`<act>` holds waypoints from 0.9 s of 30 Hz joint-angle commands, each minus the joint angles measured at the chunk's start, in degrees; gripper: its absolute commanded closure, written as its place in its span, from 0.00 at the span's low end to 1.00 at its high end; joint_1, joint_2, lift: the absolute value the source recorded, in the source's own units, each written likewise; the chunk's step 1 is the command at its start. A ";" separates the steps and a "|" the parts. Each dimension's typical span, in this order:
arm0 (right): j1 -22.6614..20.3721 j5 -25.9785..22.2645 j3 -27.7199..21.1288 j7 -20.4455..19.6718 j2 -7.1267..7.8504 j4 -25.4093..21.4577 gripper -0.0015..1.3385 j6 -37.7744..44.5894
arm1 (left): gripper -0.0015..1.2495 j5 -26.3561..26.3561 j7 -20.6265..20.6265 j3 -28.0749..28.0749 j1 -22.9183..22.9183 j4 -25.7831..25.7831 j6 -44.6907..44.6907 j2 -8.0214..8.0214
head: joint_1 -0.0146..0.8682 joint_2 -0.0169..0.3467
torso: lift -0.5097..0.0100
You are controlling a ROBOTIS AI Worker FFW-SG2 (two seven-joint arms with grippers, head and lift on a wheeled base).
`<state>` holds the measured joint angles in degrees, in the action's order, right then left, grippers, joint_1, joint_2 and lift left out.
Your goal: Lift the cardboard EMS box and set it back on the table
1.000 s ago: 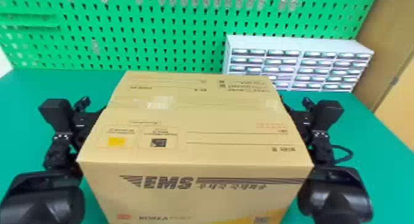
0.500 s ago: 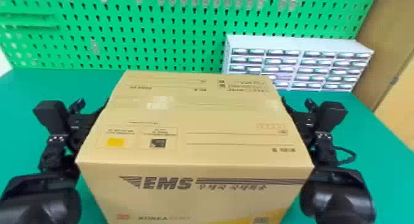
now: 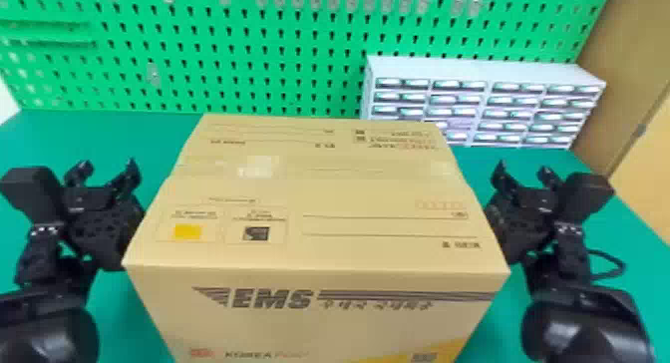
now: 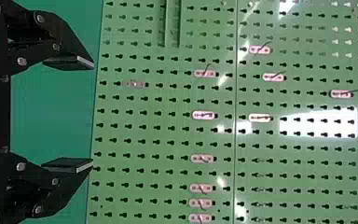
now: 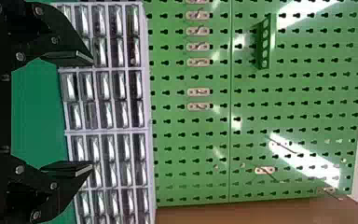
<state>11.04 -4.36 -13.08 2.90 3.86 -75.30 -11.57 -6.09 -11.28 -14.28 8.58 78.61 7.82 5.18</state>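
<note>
Across the lower middle of the head view, the cardboard box (image 3: pixel 319 192) sits between the two arms, its printed front face towards the camera. Its long axis appears to run left to right, from one arm to the other. At centre left of that frame, the left gripper (image 3: pixel 108 165) is just beside the box's left side; at centre right, the right gripper (image 3: pixel 522 168) is just beside the opposite side. Neither is plainly nearer. Both point towards the upper part of the frame, so the box lies sideways from them, not ahead of their tips. Whether the dark gripper bodies touch the cardboard cannot be told.

Along the left edge of the left wrist view, the fingers (image 4: pixel 70 61) are spread well apart with nothing between them. The right wrist view gives the same state: a wide gap, nothing pinched. If the box is to be carried, then, it would likely be by squeezing its sides evenly from both arms, rather than by a pinch.

Below the box spreads the green table (image 3: pixel 65 137), but the underside is hidden, so contact there cannot be confirmed. If it is down, the arms should part straight outwards; uneven pressure could twist or drag it.
</note>
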 commanded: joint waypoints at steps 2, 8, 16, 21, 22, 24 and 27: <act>-1.02 0.05 -1.77 0.00 0.36 -1.43 0.35 0.49 | 0.41 0.11 -0.15 -1.18 -0.40 0.58 0.01 0.00 | 0.78 0.00 | 0.80; -1.37 0.31 -2.48 0.00 0.45 -2.31 0.35 0.49 | 0.41 0.11 -0.15 -1.97 -0.67 1.19 0.01 0.00 | 0.78 0.00 | 0.80; -1.37 0.31 -2.56 0.00 0.45 -2.31 0.35 0.67 | 0.41 0.11 -0.15 -2.68 -0.67 1.37 0.09 0.00 | 0.78 0.00 | 0.80; -1.19 0.31 -2.48 0.00 0.36 -2.31 0.35 0.76 | 0.41 0.20 -0.15 -2.59 -0.76 1.37 0.09 0.00 | 0.78 0.00 | 0.80; -1.19 0.31 -2.56 0.00 0.36 -2.31 0.35 0.76 | 0.41 0.20 -0.15 -2.59 -0.76 1.37 0.09 0.00 | 0.78 0.00 | 0.80; -1.28 0.31 -2.65 0.00 0.27 -2.31 0.35 0.76 | 0.41 0.20 -0.15 -2.59 -0.76 1.37 0.09 0.00 | 0.78 0.00 | 0.80; -1.19 0.31 -2.74 0.00 0.01 -2.31 0.35 0.76 | 0.41 0.20 -0.15 -2.59 -0.76 1.37 0.27 0.00 | 0.78 0.00 | 0.80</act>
<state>9.80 -4.06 -15.66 2.90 4.13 -77.61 -10.82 -5.89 -11.43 -16.88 7.83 79.98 7.94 5.18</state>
